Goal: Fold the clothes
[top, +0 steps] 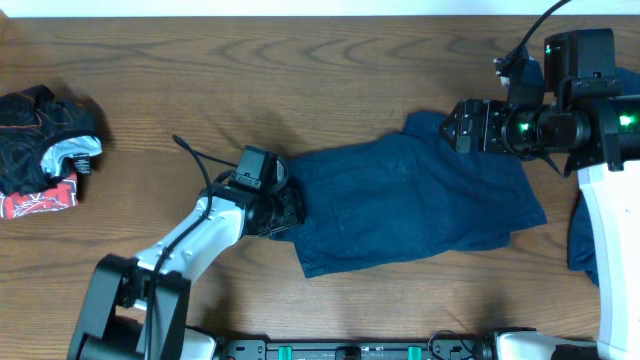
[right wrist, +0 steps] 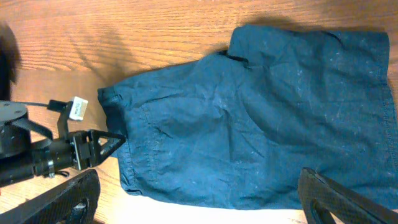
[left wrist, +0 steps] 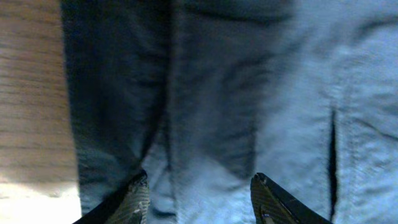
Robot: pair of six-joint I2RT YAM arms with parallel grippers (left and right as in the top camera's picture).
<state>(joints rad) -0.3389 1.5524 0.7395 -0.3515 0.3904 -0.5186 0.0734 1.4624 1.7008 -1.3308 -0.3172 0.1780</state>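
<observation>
We see dark navy shorts (top: 410, 200), creased, spread flat on the brown wooden table (top: 300, 60). The left gripper (left wrist: 199, 198) stands half-spread over their waistband edge, pinching nothing; the right gripper (top: 450, 127) gapes wide, empty.

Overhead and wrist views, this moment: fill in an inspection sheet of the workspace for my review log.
Surface: wooden table, brown grain.
Job's things: navy shorts spread flat mid-table; second blue piece at the right edge, partly behind the right arm.
Clutter: black, red and white bundle at the left edge.
Grippers: left gripper jaws apart at the shorts' left edge; right gripper wide open above the shorts.
Cables: black cable looping beside the left arm; second cable above the right arm.
Surroundings: white strip seen beyond the table's far edge.
</observation>
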